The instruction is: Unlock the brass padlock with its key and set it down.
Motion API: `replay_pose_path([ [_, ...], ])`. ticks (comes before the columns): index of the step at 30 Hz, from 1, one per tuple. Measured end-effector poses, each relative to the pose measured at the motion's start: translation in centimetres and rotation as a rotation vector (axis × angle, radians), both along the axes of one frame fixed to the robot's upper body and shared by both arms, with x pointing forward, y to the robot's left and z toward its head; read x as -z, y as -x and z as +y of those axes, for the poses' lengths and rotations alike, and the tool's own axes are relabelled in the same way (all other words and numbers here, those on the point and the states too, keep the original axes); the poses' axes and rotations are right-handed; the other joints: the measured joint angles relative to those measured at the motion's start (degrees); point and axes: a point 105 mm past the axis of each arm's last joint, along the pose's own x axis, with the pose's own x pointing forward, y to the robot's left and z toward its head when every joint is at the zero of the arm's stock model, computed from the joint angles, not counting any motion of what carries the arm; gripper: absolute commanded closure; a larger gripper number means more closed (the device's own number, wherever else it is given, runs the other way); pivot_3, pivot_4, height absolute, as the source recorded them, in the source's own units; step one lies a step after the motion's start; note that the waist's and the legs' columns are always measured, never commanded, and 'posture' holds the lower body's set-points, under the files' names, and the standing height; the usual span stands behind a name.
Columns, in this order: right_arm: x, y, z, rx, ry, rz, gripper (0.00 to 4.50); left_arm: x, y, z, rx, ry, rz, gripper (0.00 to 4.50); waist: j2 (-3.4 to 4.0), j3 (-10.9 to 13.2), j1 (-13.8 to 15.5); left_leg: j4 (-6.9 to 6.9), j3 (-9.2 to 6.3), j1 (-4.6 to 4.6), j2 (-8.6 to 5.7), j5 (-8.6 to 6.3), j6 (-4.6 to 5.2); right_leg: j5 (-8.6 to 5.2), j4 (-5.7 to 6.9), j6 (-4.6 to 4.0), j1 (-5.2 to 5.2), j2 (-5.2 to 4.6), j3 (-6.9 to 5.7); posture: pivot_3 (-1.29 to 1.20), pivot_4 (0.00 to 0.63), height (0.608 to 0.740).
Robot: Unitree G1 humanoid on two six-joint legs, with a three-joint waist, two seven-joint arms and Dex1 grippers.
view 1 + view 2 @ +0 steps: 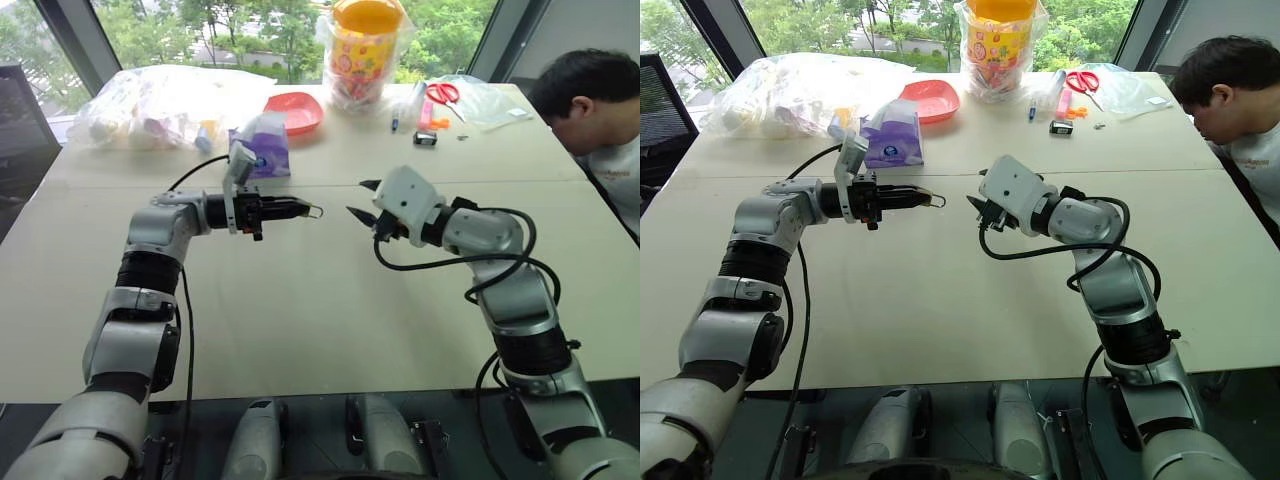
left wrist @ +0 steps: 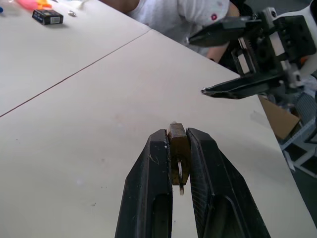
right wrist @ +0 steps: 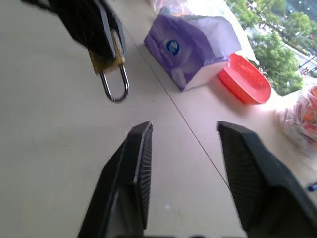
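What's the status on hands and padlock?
Left hand shut on brass padlock, held above table. Right hand open, empty, facing it. Gap between unobstructed.

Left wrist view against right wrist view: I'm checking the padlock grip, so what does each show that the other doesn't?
The left wrist view alone shows the small black box on the far table and the open right gripper. The right wrist view alone shows the padlock's silvery shackle loop, the purple tissue pack and the red plastic dish. Both show the small brass padlock clamped in the left gripper above the beige table.
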Motion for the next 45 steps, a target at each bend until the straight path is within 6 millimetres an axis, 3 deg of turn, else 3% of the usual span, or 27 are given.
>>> replay_pose_path([
  [2, -0.6, 0.8, 0.6, -0.029, -0.062, 0.035, 4.45, -0.3, 0.1, -0.3, 0.012, 0.016, 0.0, 4.32, 0.0, 0.0, 0.1, 0.0, -0.02, 0.01, 0.01, 0.0, 0.0, 0.0, 0.04, 0.0, 0.0, 0.01, 0.0, 0.0, 0.15, 0.74],
  [17, 0.3, 1.4, 2.3, -0.045, -0.1, 0.145, 4.45, -2.3, 1.7, -1.7, 0.108, 0.058, -0.034, 4.32, 0.0, 0.0, 0.13, 0.02, -0.01, -0.01, -0.02, 0.0, 0.0, -0.01, 0.01, -0.01, 0.01, -0.01, 0.0, 0.0, 0.15, 0.74],
  [25, 0.8, 1.2, 2.5, -0.055, -0.079, 0.148, 4.45, -2.2, 2.9, -1.7, 0.156, 0.054, -0.032, 4.32, 0.0, 0.0, 0.11, 0.02, -0.02, -0.01, -0.01, 0.0, 0.0, -0.01, 0.01, -0.01, 0.0, 0.0, 0.0, 0.0, 0.15, 0.74],
  [37, 1.3, 1.7, 2.5, -0.094, -0.049, 0.179, 4.45, -2.3, 2.9, -1.6, 0.146, 0.05, -0.038, 4.32, 0.0, 0.0, 0.16, 0.02, -0.02, -0.01, -0.01, 0.0, 0.0, -0.01, -0.01, -0.01, 0.01, -0.01, 0.01, 0.0, 0.15, 0.74],
  [41, 1.6, 1.5, 1.8, -0.069, -0.028, 0.176, 4.45, -2.0, 2.5, -1.8, 0.124, 0.058, -0.029, 4.32, 0.0, 0.0, 0.25, 0.02, -0.02, -0.01, -0.02, 0.0, 0.0, -0.01, -0.02, -0.01, 0.02, -0.01, 0.01, 0.0, 0.15, 0.74],
  [45, 3.2, 0.9, -1.8, 0.042, 0.103, 0.166, 4.45, -1.2, 1.7, -1.8, 0.079, 0.071, 0.004, 4.32, 0.0, 0.0, 0.41, 0.03, -0.01, -0.04, -0.07, 0.0, 0.0, -0.02, -0.13, -0.02, 0.07, -0.07, 0.01, 0.0, 0.15, 0.74],
])
